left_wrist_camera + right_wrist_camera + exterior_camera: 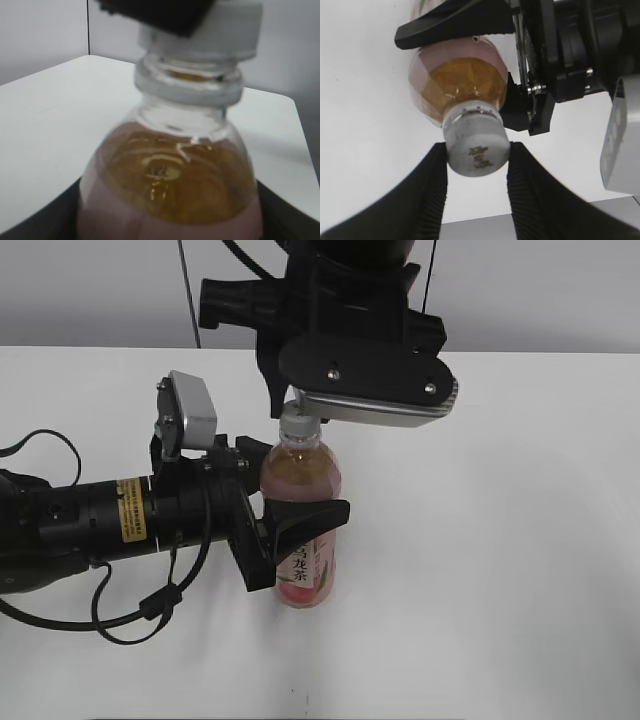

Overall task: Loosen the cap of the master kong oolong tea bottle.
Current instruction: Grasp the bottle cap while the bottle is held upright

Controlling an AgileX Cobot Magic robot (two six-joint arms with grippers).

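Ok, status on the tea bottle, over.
Left hand clamped on tea bottle body. Right hand closed on white cap. Bottle upright, nothing obstructing.

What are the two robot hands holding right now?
Left tool: closed around the body of the oolong tea bottle, holding it upright.
Right tool: closed on the bottle's white cap, one finger on each side.
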